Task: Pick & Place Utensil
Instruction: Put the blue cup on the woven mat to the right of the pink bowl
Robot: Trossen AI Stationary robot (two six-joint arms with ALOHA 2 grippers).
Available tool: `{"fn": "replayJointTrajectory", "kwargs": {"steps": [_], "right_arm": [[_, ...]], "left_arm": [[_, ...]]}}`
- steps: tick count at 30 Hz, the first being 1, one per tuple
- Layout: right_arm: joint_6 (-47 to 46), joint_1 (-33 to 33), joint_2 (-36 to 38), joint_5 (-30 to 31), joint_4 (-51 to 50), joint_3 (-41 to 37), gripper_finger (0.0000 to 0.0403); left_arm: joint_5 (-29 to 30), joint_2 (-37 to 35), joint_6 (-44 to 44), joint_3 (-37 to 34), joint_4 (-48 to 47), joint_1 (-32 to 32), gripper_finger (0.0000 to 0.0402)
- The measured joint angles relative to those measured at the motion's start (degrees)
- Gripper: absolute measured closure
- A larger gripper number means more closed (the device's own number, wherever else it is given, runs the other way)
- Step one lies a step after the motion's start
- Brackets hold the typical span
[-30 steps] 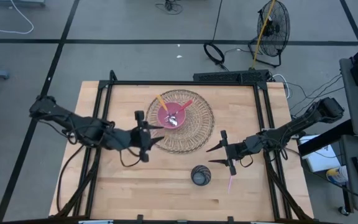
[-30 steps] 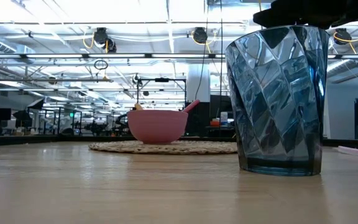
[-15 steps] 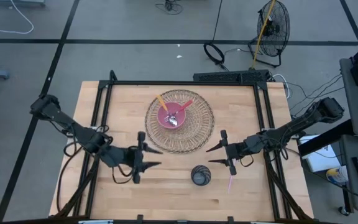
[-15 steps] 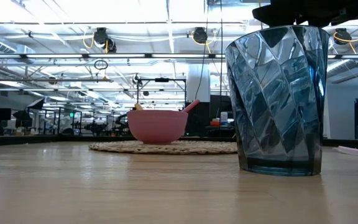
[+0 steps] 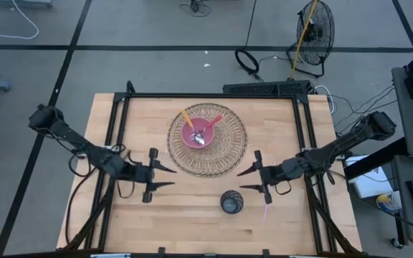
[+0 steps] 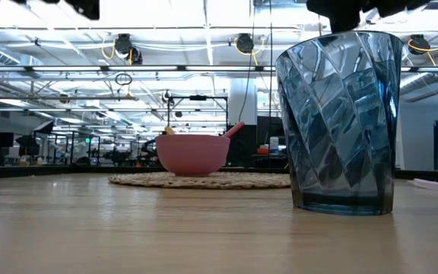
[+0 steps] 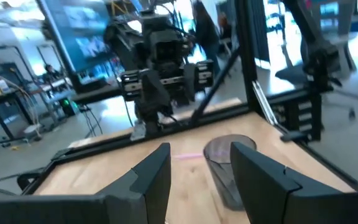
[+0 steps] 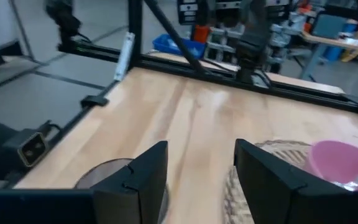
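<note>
Left gripper [image 5: 165,178] over bare wooden table [image 5: 113,215], left of round woven placemat [image 5: 228,154]; fingers part open, nothing between them. Same seen in left wrist view: both dark fingers [image 7: 153,176] apart, empty.

Round woven placemat at table centre, toward far edge. Pink round bowl [image 5: 199,132] seated on it, holding a yellow-handled utensil [image 5: 185,115] and a pink-handled utensil [image 5: 213,120], handles leaning out over the rim.

Dark blue faceted glass tumbler [image 5: 231,201] upright near front edge, clear of placemat; fills right side of low view [image 6: 339,122].

Right gripper [image 5: 246,179] just right of placemat, beside and behind tumbler; fingers part open, holding nothing.

Slim pink utensil [image 5: 266,210] flat on table just right of tumbler, near right gripper, untouched by it.
</note>
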State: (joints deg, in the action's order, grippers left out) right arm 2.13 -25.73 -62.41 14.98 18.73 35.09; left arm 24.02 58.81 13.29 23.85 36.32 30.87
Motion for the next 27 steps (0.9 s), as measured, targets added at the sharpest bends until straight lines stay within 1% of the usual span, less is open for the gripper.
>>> {"fn": "replayJointTrajectory", "kwargs": {"steps": [3, 6, 9, 14, 18, 23, 27], "right_arm": [[-0.5, 0.0, -0.9, 2.0, -3.9, 2.8, 0.0227], [-0.8, -0.1, -2.3, 2.9, -5.4, 4.6, 0.0227], [-1.9, 0.1, -4.6, 3.0, -6.9, 6.7, 0.0227], [-5.1, 0.7, -10.7, 3.0, -13.3, 12.3, 0.0227], [-8.4, 0.5, -15.2, 2.7, -22.2, 19.2, 0.0227], [-14.8, 0.5, -18.9, 0.8, -34.7, 27.1, 0.0227], [-17.7, 0.4, -22.6, -1.3, -40.7, 31.4, 0.0227]], "left_arm": [[0.2, -1.6, 0.1, -4.4, 5.9, -0.9, 0.0231], [1.7, -2.0, -0.6, -6.9, 8.5, -1.7, 0.0231], [1.9, -1.8, -2.1, -8.1, 8.4, -2.2, 0.0231], [2.0, -1.7, -3.3, -8.8, 8.1, -2.4, 0.0231], [2.0, -1.7, -3.5, -8.8, 6.6, -2.4, 0.0231], [2.0, -1.4, -6.6, -8.8, 2.4, -2.4, 0.0231], [1.5, 0.1, -7.6, -8.8, 2.0, -2.3, 0.0231]]}}
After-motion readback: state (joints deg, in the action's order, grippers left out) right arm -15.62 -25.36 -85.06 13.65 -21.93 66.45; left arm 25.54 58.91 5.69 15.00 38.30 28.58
